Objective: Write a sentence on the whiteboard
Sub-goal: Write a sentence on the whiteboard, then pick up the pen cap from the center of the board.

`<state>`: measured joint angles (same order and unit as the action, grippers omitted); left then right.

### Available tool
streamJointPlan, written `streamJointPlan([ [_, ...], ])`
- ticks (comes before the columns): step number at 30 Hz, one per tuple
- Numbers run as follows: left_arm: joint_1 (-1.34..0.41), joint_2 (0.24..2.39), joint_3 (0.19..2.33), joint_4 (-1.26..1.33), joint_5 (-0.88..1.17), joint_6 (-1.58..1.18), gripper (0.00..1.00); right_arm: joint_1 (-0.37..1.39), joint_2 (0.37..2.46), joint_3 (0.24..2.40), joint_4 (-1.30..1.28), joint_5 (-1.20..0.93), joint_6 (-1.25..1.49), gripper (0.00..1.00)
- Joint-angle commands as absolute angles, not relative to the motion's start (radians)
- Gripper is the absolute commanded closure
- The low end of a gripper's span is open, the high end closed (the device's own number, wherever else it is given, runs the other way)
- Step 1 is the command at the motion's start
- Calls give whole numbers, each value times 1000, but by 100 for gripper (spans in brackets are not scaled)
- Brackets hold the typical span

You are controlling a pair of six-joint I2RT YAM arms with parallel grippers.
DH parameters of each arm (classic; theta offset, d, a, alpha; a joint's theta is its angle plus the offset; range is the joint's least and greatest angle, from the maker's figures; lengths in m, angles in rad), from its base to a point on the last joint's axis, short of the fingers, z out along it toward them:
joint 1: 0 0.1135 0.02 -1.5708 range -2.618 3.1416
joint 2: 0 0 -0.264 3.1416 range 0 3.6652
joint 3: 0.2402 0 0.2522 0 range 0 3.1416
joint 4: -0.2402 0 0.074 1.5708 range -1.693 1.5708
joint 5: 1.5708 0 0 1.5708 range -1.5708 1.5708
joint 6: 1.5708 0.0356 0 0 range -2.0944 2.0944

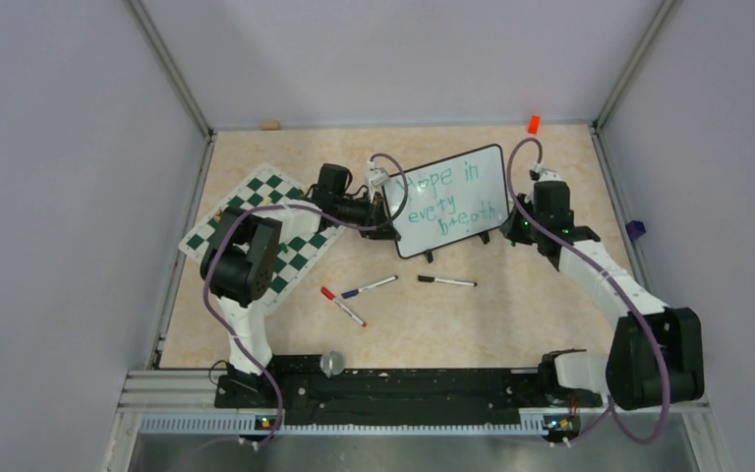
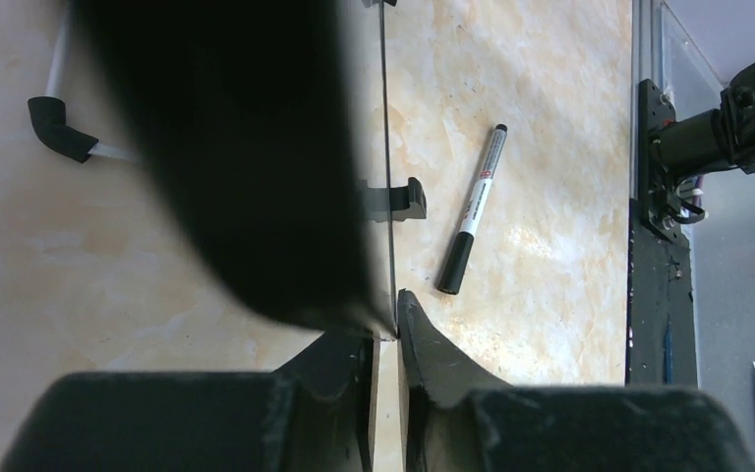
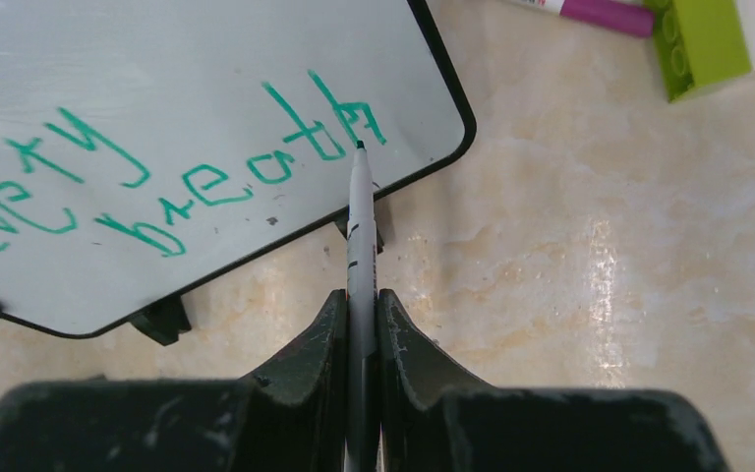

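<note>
Right wrist view: my right hand (image 3: 362, 295) was clamped on the marker (image 3: 358, 206), its tip at the last letter of the sentence (image 3: 211, 187). The whiteboard (image 3: 157, 79) stood on the surface (image 3: 600, 246), with my left hand (image 2: 385, 315) pinching its other edge. The writing looked finished; the next move was probably to lift the tip clear.

A blurred dark shape (image 2: 246, 147) fills the left wrist view toward eleven o'clock. The right wrist view crops whiteboard (image 3: 157, 59) and sentence (image 3: 197, 185) at nine o'clock, a purple-capped marker (image 3: 600, 14) at one.
</note>
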<state>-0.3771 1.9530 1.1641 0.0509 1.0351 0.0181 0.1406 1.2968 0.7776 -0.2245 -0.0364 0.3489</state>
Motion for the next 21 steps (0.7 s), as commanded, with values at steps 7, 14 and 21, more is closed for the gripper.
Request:
streamJointPlan([
  [7, -392, 1871, 1094, 61, 1001, 54, 2, 128, 1029, 746, -236, -75, 367, 100],
  [14, -393, 1722, 960, 139, 910, 32, 1, 129, 951, 720, -240, -98, 369, 100],
  [21, -392, 1568, 858, 85, 788, 32, 1, 128, 913, 719, -256, -104, 362, 100],
])
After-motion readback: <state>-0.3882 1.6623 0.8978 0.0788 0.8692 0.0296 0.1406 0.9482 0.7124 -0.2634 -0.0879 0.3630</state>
